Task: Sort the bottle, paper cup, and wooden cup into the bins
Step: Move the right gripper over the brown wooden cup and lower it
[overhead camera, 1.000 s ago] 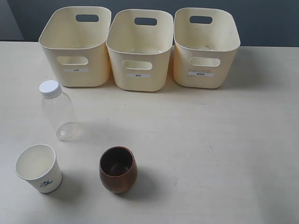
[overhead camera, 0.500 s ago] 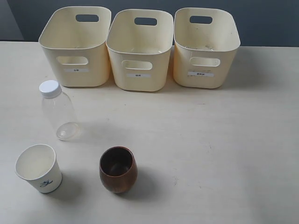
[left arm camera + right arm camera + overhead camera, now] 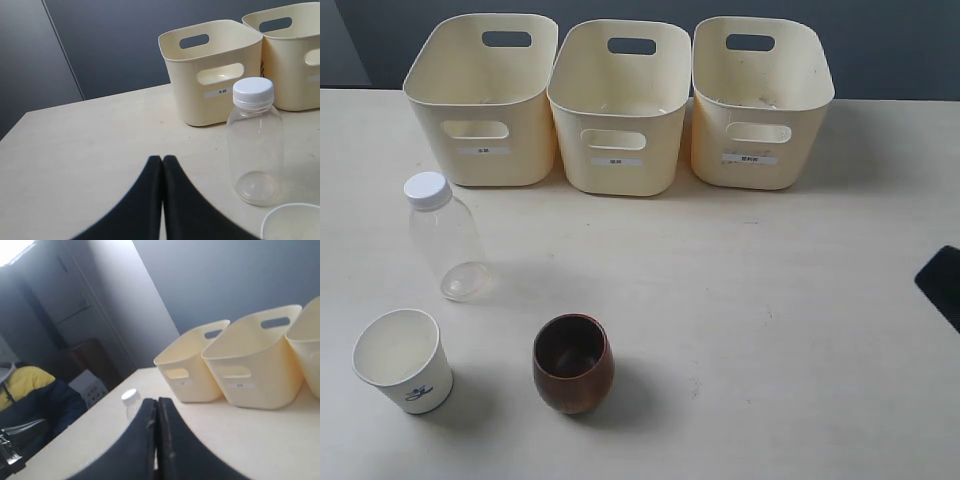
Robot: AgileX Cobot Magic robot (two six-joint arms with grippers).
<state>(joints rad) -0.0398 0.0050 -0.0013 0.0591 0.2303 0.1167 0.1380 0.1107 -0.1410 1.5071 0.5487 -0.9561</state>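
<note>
The clear bottle (image 3: 445,240) with a white cap stands upright on the left of the table. In front of it stands the white paper cup (image 3: 404,362), and the dark brown wooden cup (image 3: 573,363) stands to the cup's right. Three cream bins (image 3: 485,100) (image 3: 618,105) (image 3: 760,100) line the back. My left gripper (image 3: 162,159) is shut and empty, well above the table and short of the bottle (image 3: 255,145) and the paper cup's rim (image 3: 292,225). My right gripper (image 3: 157,401) is shut and empty, far from the bottle's cap (image 3: 131,396).
A dark part of the right arm (image 3: 945,285) shows at the table's right edge. Past the table's far side in the right wrist view, a person in a yellow and dark jacket (image 3: 25,395) sits beside a box (image 3: 90,387).
A dark part of the right arm has come into the exterior view at the right edge. The bottle, both cups and the bins have not moved.
</note>
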